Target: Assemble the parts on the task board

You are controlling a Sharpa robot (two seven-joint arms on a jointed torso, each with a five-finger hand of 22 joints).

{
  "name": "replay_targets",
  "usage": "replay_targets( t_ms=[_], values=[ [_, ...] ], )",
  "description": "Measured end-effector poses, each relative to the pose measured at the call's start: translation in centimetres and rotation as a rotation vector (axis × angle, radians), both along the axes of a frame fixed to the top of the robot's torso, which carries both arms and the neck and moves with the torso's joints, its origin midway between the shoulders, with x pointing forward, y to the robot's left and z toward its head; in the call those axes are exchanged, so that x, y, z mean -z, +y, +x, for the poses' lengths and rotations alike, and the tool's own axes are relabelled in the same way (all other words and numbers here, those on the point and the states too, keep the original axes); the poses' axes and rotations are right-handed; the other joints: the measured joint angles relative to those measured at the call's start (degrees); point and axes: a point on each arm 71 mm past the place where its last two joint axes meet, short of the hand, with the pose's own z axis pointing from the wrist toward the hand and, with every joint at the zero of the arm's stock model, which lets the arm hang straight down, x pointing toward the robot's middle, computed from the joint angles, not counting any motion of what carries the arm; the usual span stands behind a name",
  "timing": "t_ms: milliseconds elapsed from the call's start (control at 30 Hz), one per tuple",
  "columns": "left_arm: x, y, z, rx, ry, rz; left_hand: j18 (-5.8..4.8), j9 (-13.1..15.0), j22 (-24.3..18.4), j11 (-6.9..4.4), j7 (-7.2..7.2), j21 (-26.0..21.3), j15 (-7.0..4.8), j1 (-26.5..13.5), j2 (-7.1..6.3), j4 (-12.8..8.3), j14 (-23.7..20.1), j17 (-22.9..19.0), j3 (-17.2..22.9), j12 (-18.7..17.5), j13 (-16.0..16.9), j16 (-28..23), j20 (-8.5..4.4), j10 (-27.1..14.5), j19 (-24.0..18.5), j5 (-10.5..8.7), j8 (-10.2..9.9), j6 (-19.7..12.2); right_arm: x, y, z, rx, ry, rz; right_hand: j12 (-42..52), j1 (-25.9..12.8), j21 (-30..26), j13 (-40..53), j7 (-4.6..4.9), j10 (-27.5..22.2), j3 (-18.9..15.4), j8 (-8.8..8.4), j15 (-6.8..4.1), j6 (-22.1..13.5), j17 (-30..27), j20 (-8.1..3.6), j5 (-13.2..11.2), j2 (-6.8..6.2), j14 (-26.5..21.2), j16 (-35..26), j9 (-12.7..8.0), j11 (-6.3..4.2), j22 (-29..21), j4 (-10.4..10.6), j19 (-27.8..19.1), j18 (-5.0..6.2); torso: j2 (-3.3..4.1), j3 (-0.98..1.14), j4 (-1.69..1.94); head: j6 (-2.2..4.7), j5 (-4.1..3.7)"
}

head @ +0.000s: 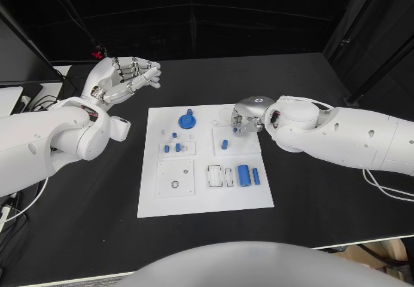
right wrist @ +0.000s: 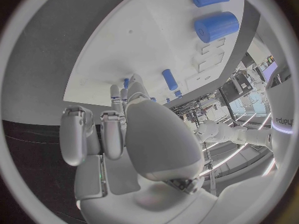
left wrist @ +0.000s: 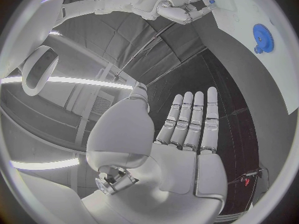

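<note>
Head view: my left hand (head: 128,76) hangs spread and empty beyond the white board's (head: 205,200) far left corner, while my right hand (head: 247,115) rests curled at its far right corner. Left wrist view: flat fingers (left wrist: 194,115) lie together, blue gear (left wrist: 264,36) on the board. Right wrist view: whether my fingertips (right wrist: 116,97) pinch a blue part, I cannot tell.

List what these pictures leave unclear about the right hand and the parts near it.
- Right robot hand, head view: its curled fingers show at the board, but whether it holds a part is unclear.
- Right wrist view: the thumb partly blocks the fingertips on the task board.
- Left wrist view: something blue shows at the far-off fingertips, too small to tell a grip.
</note>
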Motion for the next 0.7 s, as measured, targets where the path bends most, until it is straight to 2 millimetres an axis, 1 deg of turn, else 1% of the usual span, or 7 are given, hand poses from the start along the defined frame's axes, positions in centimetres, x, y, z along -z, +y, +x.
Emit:
replay_targets(
  t_ms=[133,167,233,267,367,667,700],
  values=[
    [0.00,0.03,0.03,-0.001,0.000,0.000,0.00,0.00,-0.05,-0.02,0.00,0.00,0.00,0.00,0.00,0.00,0.00,-0.06,0.00,0.03,0.00,0.05,0.01,-0.01,0.01,0.00,0.23,-0.03,0.04,0.08,0.01,0.000,0.003,-0.003,-0.22,0.00,0.00,0.00,-0.13,0.61,0.16,0.00,0.00,0.25,0.00,-0.02,0.00,0.00,0.00,0.00,0.00,-0.20,0.00,0.16,-0.02,0.00,-0.01,0.00,-0.01,0.05,0.02],
    [0.01,0.03,0.03,-0.001,0.000,0.000,0.00,0.00,-0.05,-0.20,-0.09,0.00,0.00,0.00,0.00,0.00,0.00,-0.14,0.00,0.28,0.00,0.20,0.08,-0.20,0.16,0.00,0.24,-0.34,0.05,0.10,0.01,-0.001,0.004,-0.004,-0.22,0.00,0.00,0.00,0.04,0.67,0.27,0.00,0.00,0.43,0.00,-0.13,0.00,0.00,0.00,0.00,0.00,-0.22,0.00,0.06,-0.13,0.01,-0.02,0.00,-0.01,0.05,0.04],
    [0.01,0.01,0.04,0.000,0.000,0.000,0.00,0.00,-0.05,-0.20,-0.02,0.00,0.00,0.24,0.24,0.00,0.00,-0.16,0.00,0.33,0.00,0.48,-0.01,-0.20,0.43,0.00,0.50,-0.42,0.07,0.16,0.03,-0.001,0.006,-0.006,-0.26,0.17,0.00,0.00,-0.11,1.02,0.50,0.00,-0.03,0.68,0.00,-0.32,0.00,0.17,0.03,0.00,0.06,-0.21,0.00,0.19,-0.09,0.01,-0.01,0.00,-0.01,0.05,0.11],
    [0.01,0.01,0.04,0.000,0.000,0.000,0.00,0.00,-0.05,-0.07,-0.02,0.00,0.00,0.26,0.26,0.00,0.00,-0.19,0.00,0.33,0.00,0.48,-0.01,-0.33,0.43,0.00,0.52,-0.42,0.09,0.18,0.04,-0.001,0.007,-0.007,-0.56,0.31,0.00,0.00,-0.11,1.23,0.54,0.00,-0.21,0.68,0.00,-0.42,0.00,0.31,0.21,0.00,0.08,-0.41,0.00,0.23,0.01,0.01,-0.01,0.00,-0.01,0.06,0.15],
    [0.01,0.00,0.04,0.000,0.001,0.000,0.00,0.00,-0.05,0.01,-0.02,0.00,0.00,0.30,0.30,0.00,0.00,-0.25,0.00,0.45,-0.01,0.48,-0.01,-0.41,0.42,0.00,0.52,-0.42,0.15,0.23,0.10,0.001,0.010,-0.011,-0.56,0.31,0.00,-0.05,-0.15,1.43,0.68,0.00,-0.21,1.05,0.00,-0.42,0.00,0.31,0.21,0.00,0.07,-0.20,0.00,0.09,0.01,0.00,-0.02,0.00,-0.01,0.11,0.20],
    [0.02,-0.01,0.04,0.001,0.002,0.000,0.00,0.05,-0.10,0.01,-0.02,0.00,0.00,0.30,0.30,0.00,0.00,-0.40,0.00,0.82,-0.01,0.72,-0.01,-0.41,0.42,0.00,0.89,-0.42,0.20,0.27,0.35,0.009,0.011,-0.017,-0.79,0.30,0.00,-0.05,-0.15,1.64,0.90,0.00,-0.41,1.06,0.00,-0.42,0.00,0.31,0.01,0.01,0.07,-0.41,0.00,0.20,0.01,0.00,-0.02,0.00,-0.03,0.12,0.16],
    [0.02,-0.01,0.04,0.001,0.002,0.000,-0.01,0.05,-0.10,0.01,-0.12,0.00,0.00,0.48,0.57,0.00,0.00,-0.42,0.00,0.82,-0.01,0.72,-0.03,-0.41,0.66,0.00,0.89,-0.52,0.20,0.29,0.36,0.009,0.011,-0.017,-0.79,0.48,0.00,-0.05,-0.15,1.78,1.03,0.00,-0.41,1.06,0.00,-0.42,0.00,0.48,0.01,0.01,0.07,-0.32,0.00,0.06,0.01,0.01,-0.02,0.00,-0.03,0.12,0.16]
  ],
)
